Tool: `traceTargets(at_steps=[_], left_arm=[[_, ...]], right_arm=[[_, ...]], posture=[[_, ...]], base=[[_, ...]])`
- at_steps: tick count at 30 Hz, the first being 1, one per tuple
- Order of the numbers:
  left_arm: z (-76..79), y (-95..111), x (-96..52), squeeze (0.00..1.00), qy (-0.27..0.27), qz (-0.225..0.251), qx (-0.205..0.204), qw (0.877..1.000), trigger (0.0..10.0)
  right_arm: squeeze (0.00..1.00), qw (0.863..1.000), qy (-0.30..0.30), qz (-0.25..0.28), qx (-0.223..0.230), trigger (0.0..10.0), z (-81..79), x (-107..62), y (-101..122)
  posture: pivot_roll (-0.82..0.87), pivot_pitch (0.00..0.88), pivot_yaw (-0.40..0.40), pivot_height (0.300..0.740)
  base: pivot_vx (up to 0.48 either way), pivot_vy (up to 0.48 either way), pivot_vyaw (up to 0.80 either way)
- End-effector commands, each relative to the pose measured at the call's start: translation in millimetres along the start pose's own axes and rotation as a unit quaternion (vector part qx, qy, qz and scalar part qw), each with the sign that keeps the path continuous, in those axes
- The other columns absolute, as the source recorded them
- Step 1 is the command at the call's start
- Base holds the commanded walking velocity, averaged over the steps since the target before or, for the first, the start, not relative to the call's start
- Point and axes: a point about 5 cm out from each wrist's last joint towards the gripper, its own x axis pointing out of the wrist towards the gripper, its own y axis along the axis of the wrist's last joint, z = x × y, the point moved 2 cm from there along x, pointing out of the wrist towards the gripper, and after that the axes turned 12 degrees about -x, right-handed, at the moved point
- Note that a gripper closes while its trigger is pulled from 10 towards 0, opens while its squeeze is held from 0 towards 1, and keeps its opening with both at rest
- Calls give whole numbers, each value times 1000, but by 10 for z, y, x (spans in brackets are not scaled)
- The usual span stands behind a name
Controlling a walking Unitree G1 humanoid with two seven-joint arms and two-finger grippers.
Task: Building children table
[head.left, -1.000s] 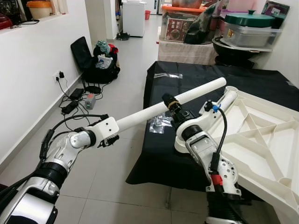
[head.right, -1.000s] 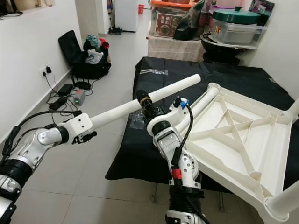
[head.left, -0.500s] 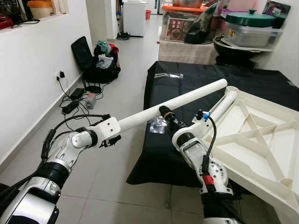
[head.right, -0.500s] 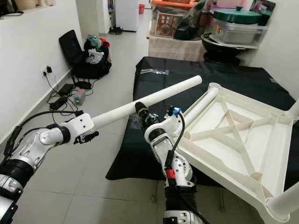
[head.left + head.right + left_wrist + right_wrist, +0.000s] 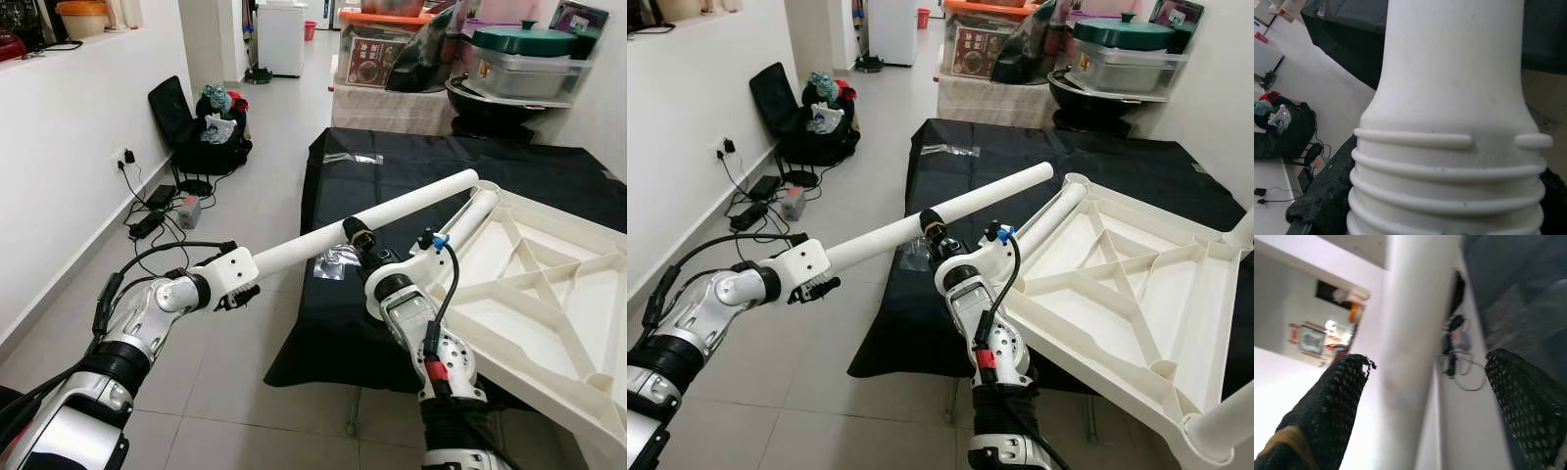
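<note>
Two hands: left hand (image 5: 238,284) clenching table leg (image 5: 392,208), right hand (image 5: 1415,396) released, black-draped table (image 5: 343,323) beneath.

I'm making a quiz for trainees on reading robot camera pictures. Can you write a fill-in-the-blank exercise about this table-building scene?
1. The left pincer grips the white table leg at its ______ end.
2. The right pincer has its fingers ______ on either side of the leg.
3. The upturned white tabletop rests on a ______ cloth.

Missing words: ribbed; open; black
</note>
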Motion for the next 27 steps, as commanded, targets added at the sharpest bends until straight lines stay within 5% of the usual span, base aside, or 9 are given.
traceTargets(at_steps=[1,16,27], left_arm=[[-27,33,1,0,0,7,2,1000,9843],[53,184,31,0,-22,38,7,999,9804],[198,191,47,0,-53,46,16,997,9922]], right_arm=[[0,994,75,-23,71,10000,-520,50,-242],[0,995,62,-46,68,10000,-482,159,-434],[0,995,61,-31,76,10000,-501,203,-342]], posture=[[94,0,-71,740],[108,0,-78,740],[105,0,-73,740]], base=[[0,0,0],[0,0,0],[0,0,0]])
